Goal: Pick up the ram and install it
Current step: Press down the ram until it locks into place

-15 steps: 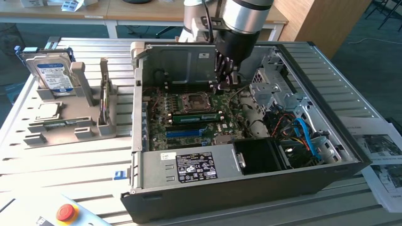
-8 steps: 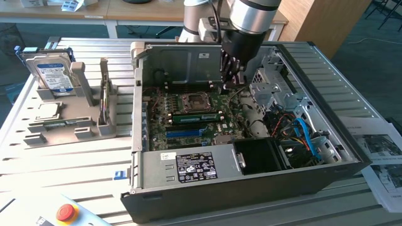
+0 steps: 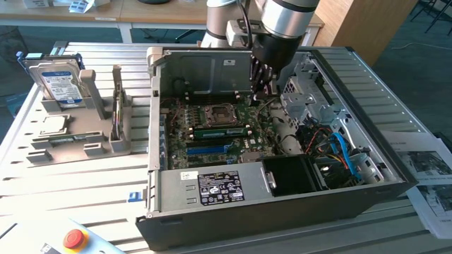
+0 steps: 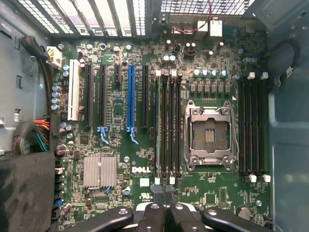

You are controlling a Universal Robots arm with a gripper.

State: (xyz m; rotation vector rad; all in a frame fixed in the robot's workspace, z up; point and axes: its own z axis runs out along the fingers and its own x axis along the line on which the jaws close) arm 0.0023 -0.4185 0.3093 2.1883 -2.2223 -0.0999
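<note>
The ram (image 3: 219, 131) is a long green stick standing in a motherboard slot just beside the empty CPU socket (image 3: 215, 112), inside the open computer case (image 3: 282, 211). In the wrist view it shows edge-on as a thin line (image 4: 158, 125) in the outermost slot by the socket (image 4: 210, 133). My gripper (image 3: 263, 94) hangs inside the case above the board, toward the exterior view's right of the ram and apart from it. Its black fingers (image 4: 159, 212) are shut together with nothing visible between them, over the end of the row of slots.
A grey holder (image 3: 71, 143) on the exterior view's left carries a silver hard drive (image 3: 60, 84) and a square CPU chip (image 3: 53, 124). The power supply (image 3: 219, 188), blue cables (image 3: 346, 153) and drive cage (image 3: 310, 95) crowd the case. Also on the table: a red stop button (image 3: 74, 238) and papers (image 3: 431, 174).
</note>
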